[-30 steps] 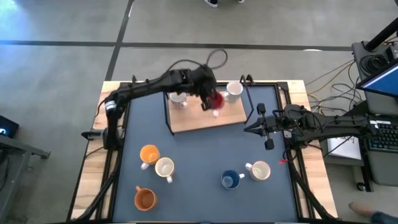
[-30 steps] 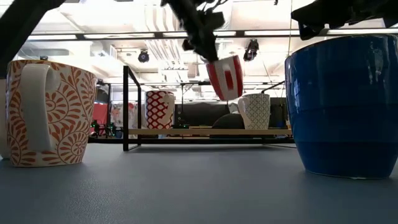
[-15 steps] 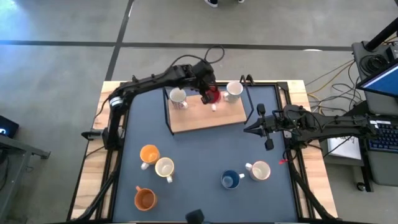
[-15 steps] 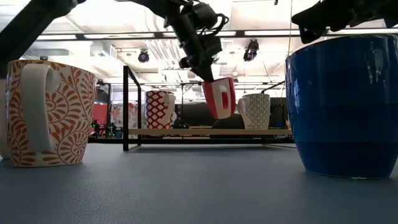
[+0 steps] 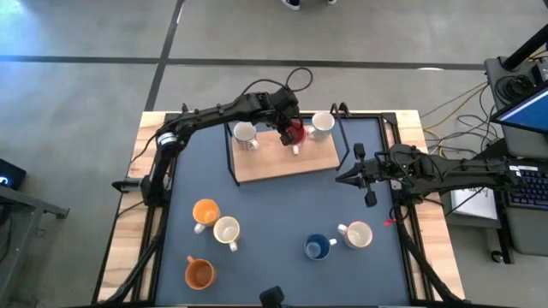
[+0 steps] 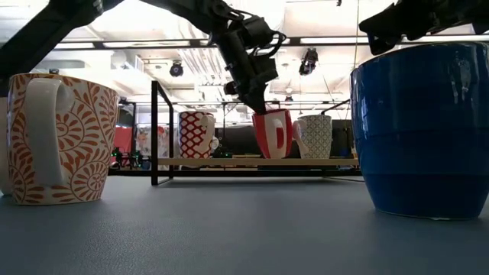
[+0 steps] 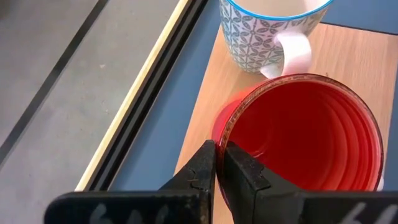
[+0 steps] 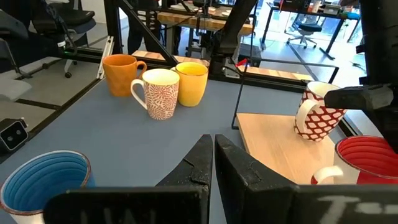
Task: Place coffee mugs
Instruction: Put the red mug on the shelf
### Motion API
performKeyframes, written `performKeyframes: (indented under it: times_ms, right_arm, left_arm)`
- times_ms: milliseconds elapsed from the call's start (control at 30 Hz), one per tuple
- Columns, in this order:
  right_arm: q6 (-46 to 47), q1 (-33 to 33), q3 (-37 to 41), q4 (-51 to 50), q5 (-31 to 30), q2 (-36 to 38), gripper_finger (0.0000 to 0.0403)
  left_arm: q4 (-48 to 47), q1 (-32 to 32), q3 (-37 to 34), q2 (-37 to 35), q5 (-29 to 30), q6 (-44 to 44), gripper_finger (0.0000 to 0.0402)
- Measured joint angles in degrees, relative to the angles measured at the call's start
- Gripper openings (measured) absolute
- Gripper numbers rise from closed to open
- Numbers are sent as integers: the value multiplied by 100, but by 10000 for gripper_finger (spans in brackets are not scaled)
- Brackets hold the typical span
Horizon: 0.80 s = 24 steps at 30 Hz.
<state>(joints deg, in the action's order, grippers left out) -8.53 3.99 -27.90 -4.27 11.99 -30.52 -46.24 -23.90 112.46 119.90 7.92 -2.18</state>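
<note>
A red mug stands on the wooden board between a white mug with a red pattern and a white mug with a blue pattern. My left gripper is over it and shut on its rim. Five more mugs stand on the dark mat: a yellow-orange one, a white one, an orange one, a blue one and a white one. My right gripper is shut and hovers right of the board. My left gripper pinches the red mug's rim on the side away from its handle, one finger inside the mug and one outside. The fingers come from above, slanting down. The mug stands nearly upright with its base at the board's top.
The board sits inside a black frame at the far middle of the table. The white handle of the blue-patterned mug is close beside the red mug. Bare mat lies between the board and the near mugs. Cables and a desk stand right of the table.
My left gripper has moved toward the far edge and down, carrying the red mug. The mug hung tilted in the air a second ago; now it is upright and low on the board between the two white mugs.
</note>
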Motion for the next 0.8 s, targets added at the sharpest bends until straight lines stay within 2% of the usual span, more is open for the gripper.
performKeyframes:
  times_ms: [567,800]
  right_arm:
    - [31,2,0,-18,0,0,9]
    - [63,0,0,-20,0,0,9]
  left_arm:
    - [48,-11,0,0,4,38,10]
    - [106,-11,-7,-3,7,46,28]
